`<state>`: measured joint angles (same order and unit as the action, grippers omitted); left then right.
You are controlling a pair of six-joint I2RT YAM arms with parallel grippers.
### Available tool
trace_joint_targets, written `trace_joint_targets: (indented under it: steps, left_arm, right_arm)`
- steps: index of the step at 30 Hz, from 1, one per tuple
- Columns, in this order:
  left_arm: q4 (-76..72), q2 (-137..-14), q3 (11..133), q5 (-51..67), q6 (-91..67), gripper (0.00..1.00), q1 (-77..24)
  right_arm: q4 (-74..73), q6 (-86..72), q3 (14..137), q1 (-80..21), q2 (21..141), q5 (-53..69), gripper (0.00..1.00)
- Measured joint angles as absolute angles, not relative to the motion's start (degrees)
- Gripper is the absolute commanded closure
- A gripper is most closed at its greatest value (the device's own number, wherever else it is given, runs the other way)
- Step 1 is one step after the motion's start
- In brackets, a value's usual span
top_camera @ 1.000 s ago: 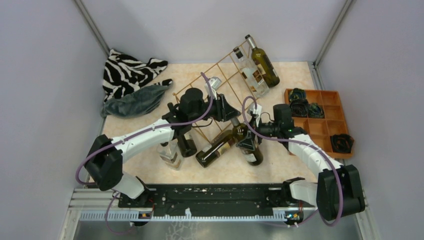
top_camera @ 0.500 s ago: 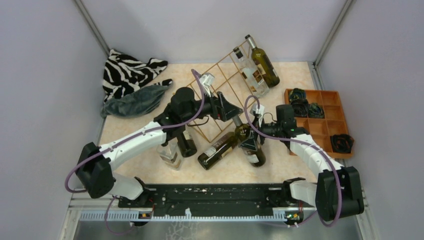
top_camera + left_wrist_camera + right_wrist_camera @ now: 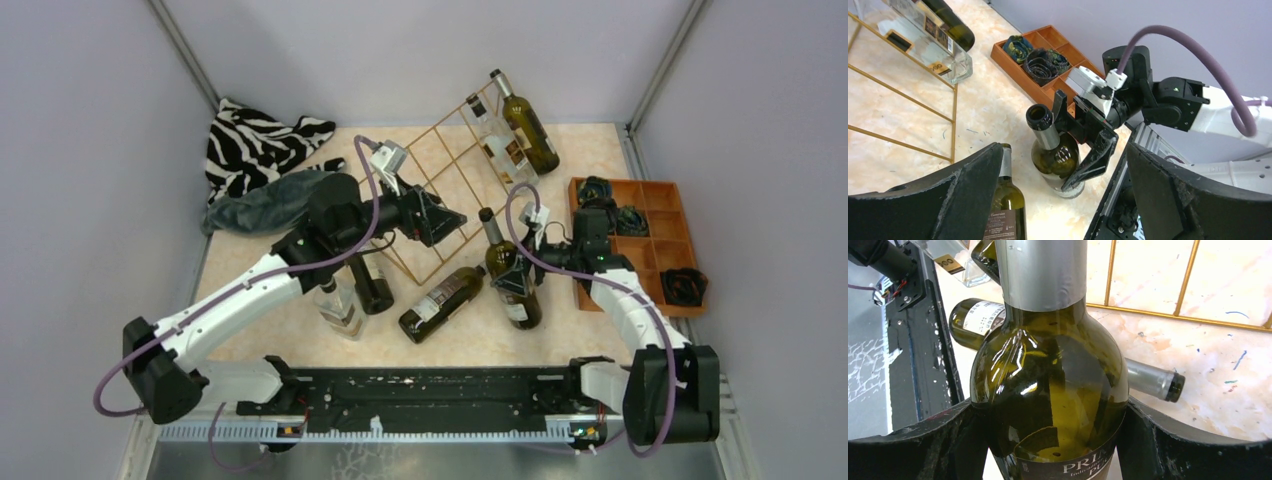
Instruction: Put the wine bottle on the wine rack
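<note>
A dark green wine bottle (image 3: 503, 268) stands nearly upright right of centre, its base at the table top. My right gripper (image 3: 517, 283) is shut on its body, both fingers pressed against the glass (image 3: 1053, 400). My left gripper (image 3: 445, 222) hangs open and empty above the gold wire wine rack (image 3: 432, 178), left of the bottle's neck. In the left wrist view the held bottle (image 3: 1054, 156) shows between my wide-apart fingers (image 3: 955, 200). The rack lies tilted, with a clear bottle (image 3: 497, 148) and a green bottle (image 3: 530, 128) at its far end.
Another green bottle (image 3: 442, 300) lies on its side between the arms. A dark bottle (image 3: 372, 287) and a clear one (image 3: 341, 307) stand under the left arm. An orange compartment tray (image 3: 655, 260) is at the right. Zebra (image 3: 255, 143) and grey cloths (image 3: 268, 203) lie far left.
My left gripper opened and drew back to the left, away from the bottle's neck. My right gripper tipped the bottle more upright and carried it to the right.
</note>
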<state>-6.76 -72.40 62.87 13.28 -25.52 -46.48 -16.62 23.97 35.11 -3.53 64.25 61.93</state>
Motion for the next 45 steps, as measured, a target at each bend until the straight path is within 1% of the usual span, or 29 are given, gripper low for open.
trace_joint_targets:
  steps: [5,12,18,27,34,45]
  left_arm:
    - [-3.97,-68.23,62.89,13.67,-22.98,0.01,-46.46]
    - [-1.26,-65.78,62.87,15.29,-21.30,0.01,-46.46]
    - [-0.36,-62.72,61.84,15.62,-20.25,0.01,-46.46]
    - [-0.34,-58.92,61.39,15.11,-19.38,0.01,-46.46]
    - [0.03,-56.62,60.20,13.87,-19.42,0.01,-46.46]
    - [0.80,-53.30,58.92,11.09,-19.90,0.01,-46.46]
  right_arm:
    - [-18.52,25.26,36.80,-1.02,63.99,62.17,1.00]
    - [-21.23,27.07,39.59,1.76,63.90,61.56,1.00]
    - [-25.02,29.21,47.09,1.76,66.54,60.12,1.00]
    - [-25.82,30.09,63.40,1.58,77.25,56.21,1.00]
    - [-23.66,28.18,74.17,-2.72,87.02,49.67,1.00]
    - [-17.02,23.94,84.25,-10.15,99.88,40.73,1.00]
